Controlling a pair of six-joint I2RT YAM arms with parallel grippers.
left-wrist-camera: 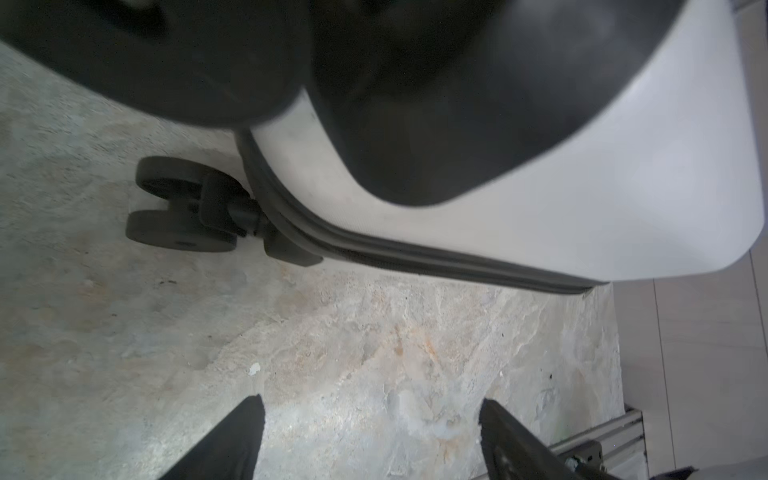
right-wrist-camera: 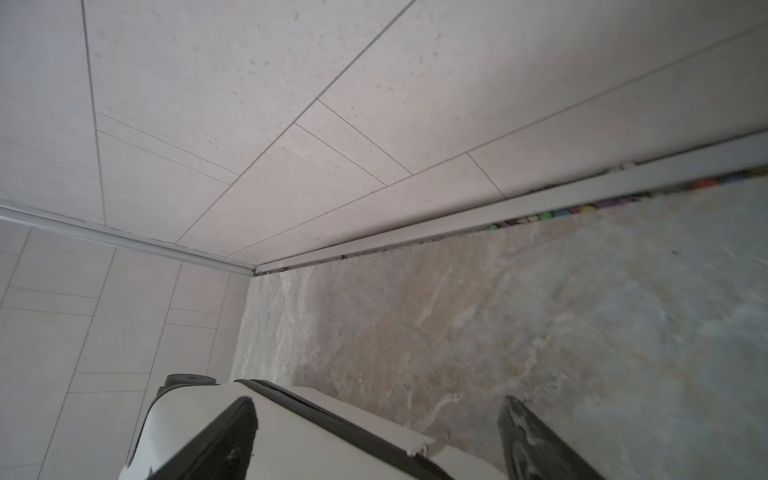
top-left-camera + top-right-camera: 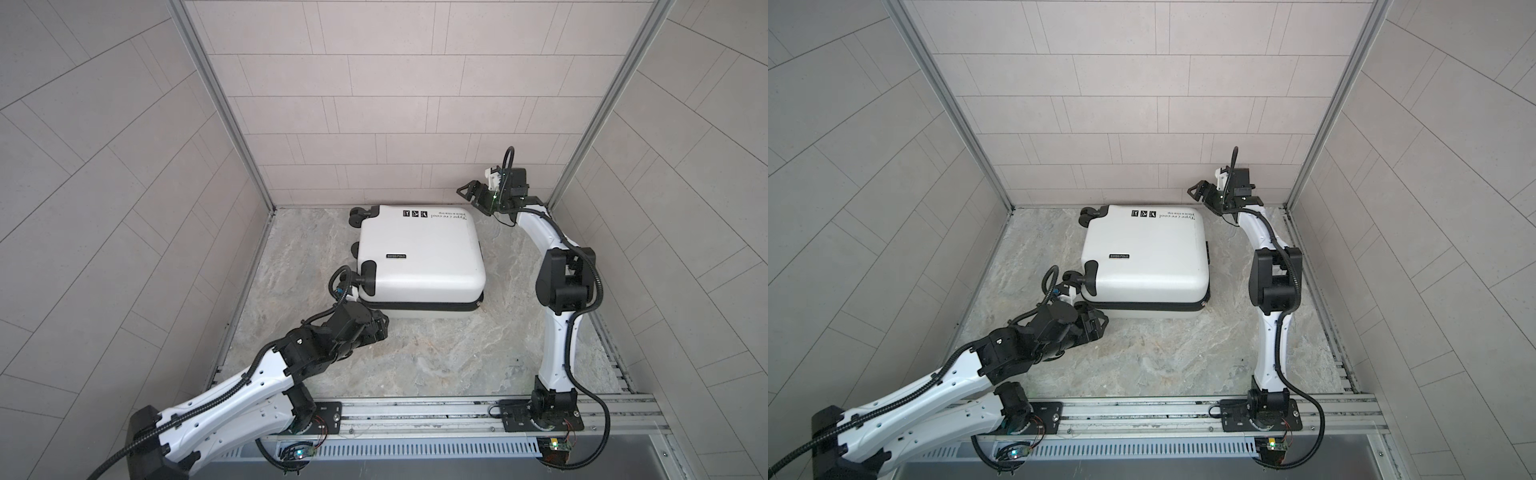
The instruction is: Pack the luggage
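The luggage [image 3: 419, 249] [image 3: 1142, 249] is a small white hard-shell suitcase. It lies flat and closed on the marbled floor, with its black wheels [image 3: 358, 216] toward the left. A black zipper band [image 1: 415, 257] runs round its side. My left gripper [image 3: 380, 326] [image 3: 1100, 322] is low by the case's near left corner. In the left wrist view the left gripper [image 1: 372, 409] is open over bare floor, short of the case [image 1: 623, 187] and a wheel [image 1: 183, 208]. My right gripper [image 3: 471, 195] [image 3: 1200, 191] hangs open above the far right corner. In the right wrist view the right gripper [image 2: 378, 405] holds nothing above the case [image 2: 311, 436].
Tiled walls [image 3: 374, 124] close in the back and both sides, with metal corner posts [image 3: 232, 124]. An aluminium rail [image 3: 415, 409] carrying both arm bases runs along the front. Marbled floor [image 3: 436, 353] lies between the case and the rail.
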